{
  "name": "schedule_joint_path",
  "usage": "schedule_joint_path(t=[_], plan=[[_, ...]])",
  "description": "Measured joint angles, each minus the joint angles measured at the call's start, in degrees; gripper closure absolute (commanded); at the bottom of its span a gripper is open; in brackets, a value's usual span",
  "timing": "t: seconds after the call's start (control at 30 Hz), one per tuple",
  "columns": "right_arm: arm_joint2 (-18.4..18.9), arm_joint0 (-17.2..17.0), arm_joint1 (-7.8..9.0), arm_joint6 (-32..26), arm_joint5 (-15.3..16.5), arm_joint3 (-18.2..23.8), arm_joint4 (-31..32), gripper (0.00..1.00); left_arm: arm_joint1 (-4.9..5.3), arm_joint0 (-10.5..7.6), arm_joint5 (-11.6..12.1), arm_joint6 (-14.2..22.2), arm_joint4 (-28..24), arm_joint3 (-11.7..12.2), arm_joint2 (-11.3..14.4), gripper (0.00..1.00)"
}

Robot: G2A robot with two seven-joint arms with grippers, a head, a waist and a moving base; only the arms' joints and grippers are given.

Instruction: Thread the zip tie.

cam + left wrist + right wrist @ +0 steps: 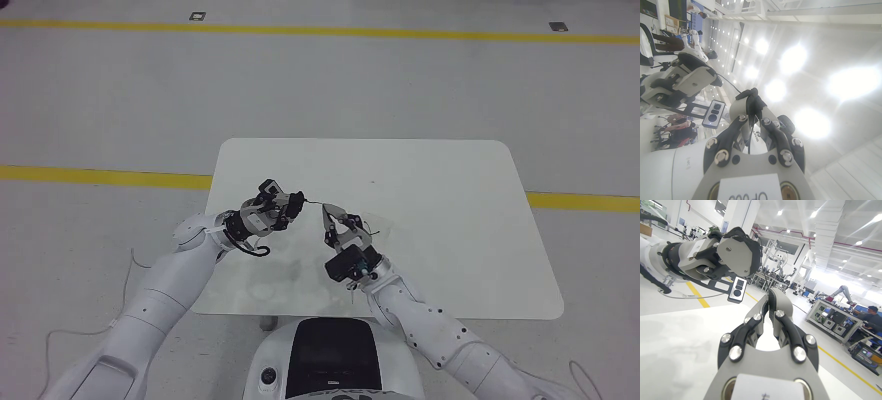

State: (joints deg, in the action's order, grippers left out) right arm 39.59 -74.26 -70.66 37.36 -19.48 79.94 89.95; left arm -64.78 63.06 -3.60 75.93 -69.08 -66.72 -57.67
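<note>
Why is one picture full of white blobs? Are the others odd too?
Left wrist view: the camera looks up into ceiling lamps; their glare blooms into white blobs and hazes the left pincer shut on the zip tie. Right wrist view: even light, with streaks off a few lamps. Top view: even light on the table.

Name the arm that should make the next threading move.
Right, probably. The right gripper is shut on the thin zip tie, its tips aimed at the left gripper, which is shut on the tie's other end. Feeding from the right looks shortest; the left can hold steady.
</note>
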Motion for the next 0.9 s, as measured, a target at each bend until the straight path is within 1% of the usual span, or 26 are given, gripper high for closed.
schedule_joint_path(t=[0.33,0.9], plan=[[-0.56,0.61,-0.02,-0.76,0.00,-0.76,0.00,1.00,0.00,0.00,0.00,0.00,0.00,0.00,0.00,1.00],[-2.20,2.50,0.50,-1.91,0.00,-1.92,0.00,1.00,0.00,0.00,0.00,0.00,0.00,0.00,0.00,1.00]])
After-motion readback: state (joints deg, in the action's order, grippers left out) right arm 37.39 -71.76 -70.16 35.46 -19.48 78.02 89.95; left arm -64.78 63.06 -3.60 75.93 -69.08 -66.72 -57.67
